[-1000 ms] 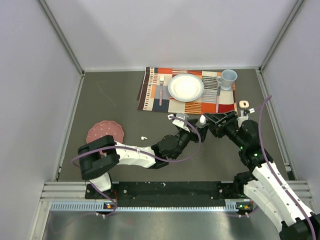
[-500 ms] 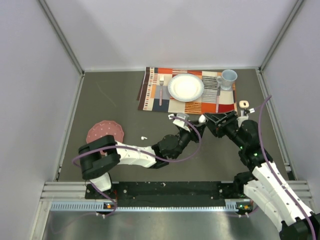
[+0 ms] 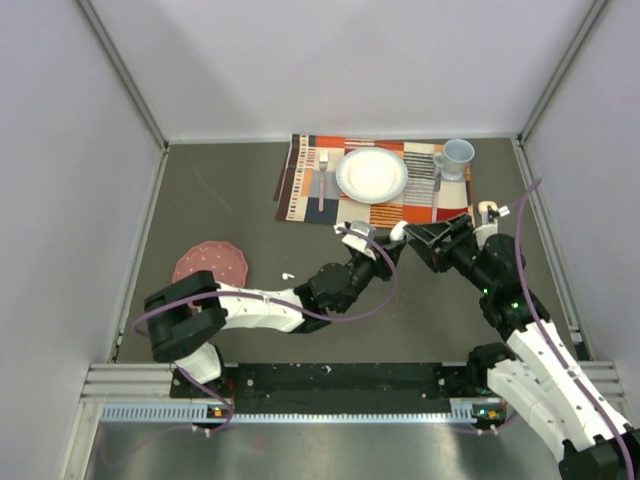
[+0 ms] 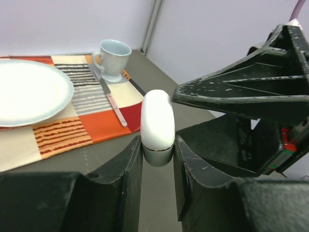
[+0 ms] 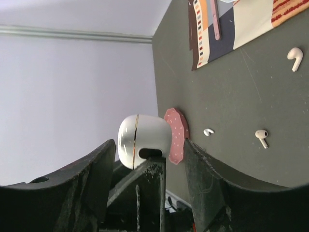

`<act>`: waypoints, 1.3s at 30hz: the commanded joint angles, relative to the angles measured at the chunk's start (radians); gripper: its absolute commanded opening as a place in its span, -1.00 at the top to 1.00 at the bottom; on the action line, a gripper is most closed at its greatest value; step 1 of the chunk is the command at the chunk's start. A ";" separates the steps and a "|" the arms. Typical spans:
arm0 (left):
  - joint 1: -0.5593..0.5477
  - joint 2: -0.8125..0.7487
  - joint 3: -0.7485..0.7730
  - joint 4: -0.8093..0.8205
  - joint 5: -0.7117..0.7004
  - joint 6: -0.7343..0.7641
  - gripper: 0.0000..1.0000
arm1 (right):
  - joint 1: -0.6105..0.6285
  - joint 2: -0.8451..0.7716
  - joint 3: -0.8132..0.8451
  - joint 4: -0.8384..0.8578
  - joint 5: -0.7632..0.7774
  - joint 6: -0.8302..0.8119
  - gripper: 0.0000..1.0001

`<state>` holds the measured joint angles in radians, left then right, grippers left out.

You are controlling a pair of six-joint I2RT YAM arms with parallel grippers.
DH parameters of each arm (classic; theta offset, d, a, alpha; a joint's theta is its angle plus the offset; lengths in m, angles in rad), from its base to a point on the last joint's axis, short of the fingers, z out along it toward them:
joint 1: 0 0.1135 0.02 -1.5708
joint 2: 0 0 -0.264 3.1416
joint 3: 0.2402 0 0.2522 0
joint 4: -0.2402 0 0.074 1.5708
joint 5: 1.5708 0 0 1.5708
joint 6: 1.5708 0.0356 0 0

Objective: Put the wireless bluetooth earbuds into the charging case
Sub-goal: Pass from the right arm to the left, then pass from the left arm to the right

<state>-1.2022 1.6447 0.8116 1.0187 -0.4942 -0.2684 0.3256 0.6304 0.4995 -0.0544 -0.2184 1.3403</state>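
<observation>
The white charging case [image 4: 157, 123] sits upright between the black fingers of my left gripper [image 4: 158, 145], which is shut on its lower end. In the top view the case [image 3: 399, 231] hangs above the table just below the placemat. My right gripper [image 3: 425, 240] faces it from the right with its jaws spread, and its fingers [image 4: 251, 92] stand off the case. The right wrist view shows the case [image 5: 145, 140] between my right gripper's open fingers [image 5: 150, 147]. Three white earbuds lie on the table [image 5: 294, 57], [image 5: 261, 137], [image 5: 208, 131]; one shows from above [image 3: 288, 274].
A striped placemat [image 3: 300, 190] at the back carries a white plate [image 3: 372, 175], a fork [image 3: 322, 180], a knife [image 3: 436, 190] and a pale blue mug [image 3: 456, 158]. A pink dotted coaster [image 3: 210, 263] lies at the left. A small tan object [image 3: 487, 208] sits beside the right arm.
My left gripper has shut on the case. My right gripper has opened off it. The case has shifted slightly up and to the left.
</observation>
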 commanded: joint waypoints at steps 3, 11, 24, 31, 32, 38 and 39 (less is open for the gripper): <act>0.044 -0.095 -0.034 -0.006 0.071 0.058 0.57 | 0.013 0.055 0.123 -0.042 -0.074 -0.161 -0.18; 0.066 -0.128 -0.035 -0.078 0.196 0.086 0.59 | 0.013 0.104 0.145 -0.044 -0.137 -0.221 -0.38; 0.067 -0.141 -0.012 -0.161 0.270 0.110 0.66 | 0.013 0.114 0.126 -0.041 -0.137 -0.228 -0.20; 0.067 -0.138 -0.003 -0.161 0.256 0.103 0.63 | 0.013 0.094 0.111 -0.036 -0.133 -0.208 0.03; 0.067 -0.138 -0.003 -0.161 0.253 0.101 0.62 | 0.013 0.092 0.108 -0.033 -0.137 -0.205 0.03; 0.067 -0.140 -0.011 -0.155 0.240 0.094 0.57 | 0.013 0.088 0.080 0.005 -0.153 -0.173 -0.12; 0.067 -0.143 -0.012 -0.152 0.238 0.092 0.57 | 0.012 0.088 0.076 0.011 -0.156 -0.162 -0.12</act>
<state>-1.1370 1.5398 0.7757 0.8440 -0.2520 -0.1722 0.3252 0.7403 0.5911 -0.1242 -0.3347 1.1385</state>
